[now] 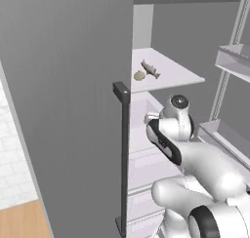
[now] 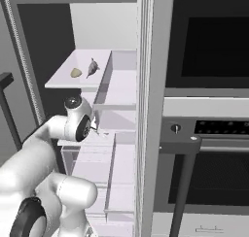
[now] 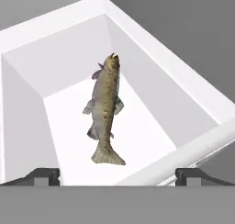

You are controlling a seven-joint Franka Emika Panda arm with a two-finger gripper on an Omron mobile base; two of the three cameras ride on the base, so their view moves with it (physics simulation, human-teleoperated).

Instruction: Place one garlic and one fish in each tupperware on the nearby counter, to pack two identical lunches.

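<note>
An olive-brown speckled fish [image 3: 105,108] lies flat on the floor of a white fridge bin [image 3: 202,142], head toward the far wall. My gripper [image 3: 118,175] hovers over the bin's near rim, open wide, with the fish's tail just ahead of the fingertips and nothing between them. On the white shelf [image 1: 180,73] above the bin lie a second fish [image 1: 150,69] and a pale garlic [image 1: 139,75] side by side; the right base view shows this fish [image 2: 92,67] and garlic [image 2: 76,73] too. The tupperware and the counter are out of view.
The open grey fridge door [image 1: 63,110] with its dark vertical handle [image 1: 122,159] stands close on the left of the arm. Door racks [image 1: 234,61] hang at the right. A dark wall oven [image 2: 209,134] sits right of the fridge. White drawers [image 2: 112,173] lie below the bin.
</note>
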